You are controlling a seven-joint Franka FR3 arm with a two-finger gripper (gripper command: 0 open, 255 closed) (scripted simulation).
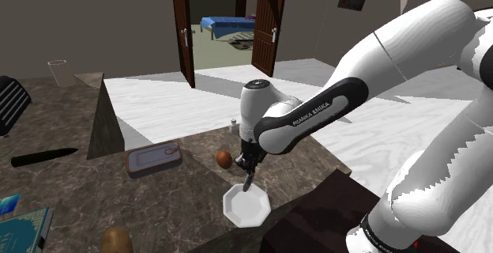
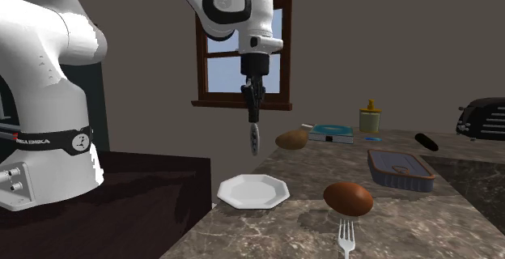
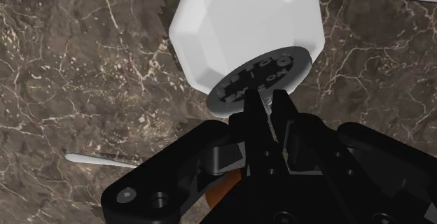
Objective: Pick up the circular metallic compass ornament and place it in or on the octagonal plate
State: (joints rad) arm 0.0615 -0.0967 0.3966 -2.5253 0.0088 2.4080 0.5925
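My gripper [image 2: 254, 118] is squeezed shut on the round compass [image 2: 254, 142], hanging over the white plate [image 2: 252, 191], so I should go down slowly, then let go.

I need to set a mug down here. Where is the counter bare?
Bare marble lies between the octagonal plate, the rectangular tin and the brown lump. The plate is empty too, below the compass ornament in the end effector. Crowded around the egg and fork.
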